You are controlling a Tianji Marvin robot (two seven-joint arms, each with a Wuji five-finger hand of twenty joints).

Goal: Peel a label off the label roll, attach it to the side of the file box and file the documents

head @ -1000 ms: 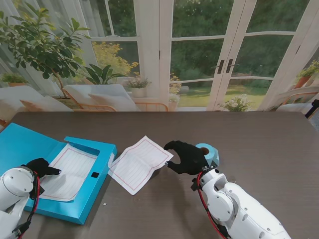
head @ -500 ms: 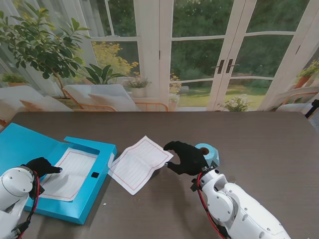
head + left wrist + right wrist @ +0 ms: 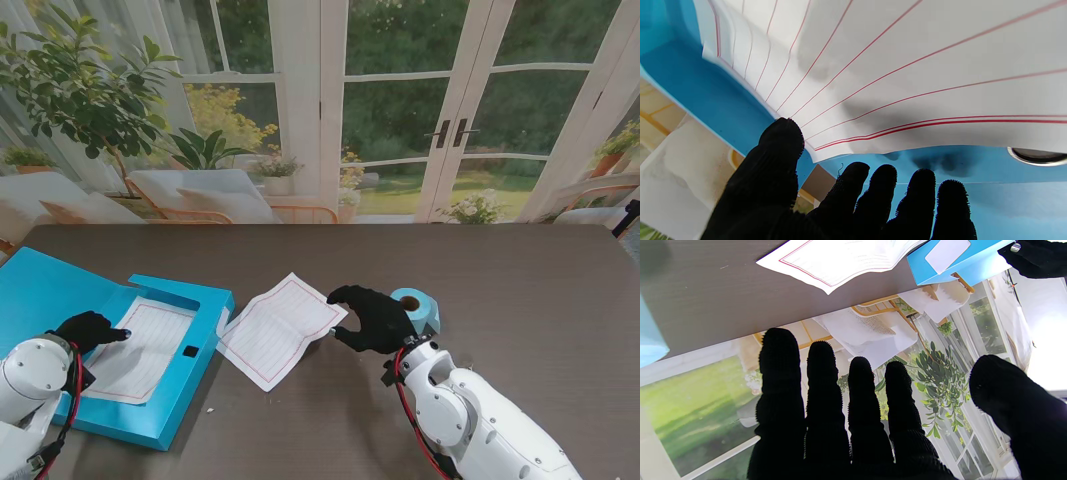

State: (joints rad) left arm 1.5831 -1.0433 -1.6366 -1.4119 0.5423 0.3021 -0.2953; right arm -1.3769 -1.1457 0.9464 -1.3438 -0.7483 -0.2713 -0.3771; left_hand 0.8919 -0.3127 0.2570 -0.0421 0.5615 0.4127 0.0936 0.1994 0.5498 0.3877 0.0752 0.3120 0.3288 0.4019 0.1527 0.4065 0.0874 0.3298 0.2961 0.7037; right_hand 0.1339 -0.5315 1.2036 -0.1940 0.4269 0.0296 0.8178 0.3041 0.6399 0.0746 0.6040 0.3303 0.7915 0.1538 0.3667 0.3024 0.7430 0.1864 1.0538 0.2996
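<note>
Since a second ago the left hand (image 3: 88, 328) has slid a little farther from me across the sheet (image 3: 140, 348) lying in the open file box (image 3: 175, 415), and the right hand (image 3: 372, 317) has stayed still; that sheet has settled a little into the box, while the loose paper and roll have not shifted. The file box sits at the table's (image 3: 520, 290) left edge, near its near-left corner, lid thrown open toward the left. The left hand's fingers (image 3: 783, 143) are spread and hold nothing, hovering over the ruled sheet's edge; whether they touch it I cannot tell. A white label (image 3: 947, 253) is stuck on the box's side wall. A second document (image 3: 275, 328) lies loose on the table just right of the box, toward the middle. The right hand hangs at that paper's right corner with its fingers (image 3: 780, 350) extended and apart, grasping nothing. The label roll (image 3: 420, 305) stands just right of that hand, partly hidden behind it.
</note>
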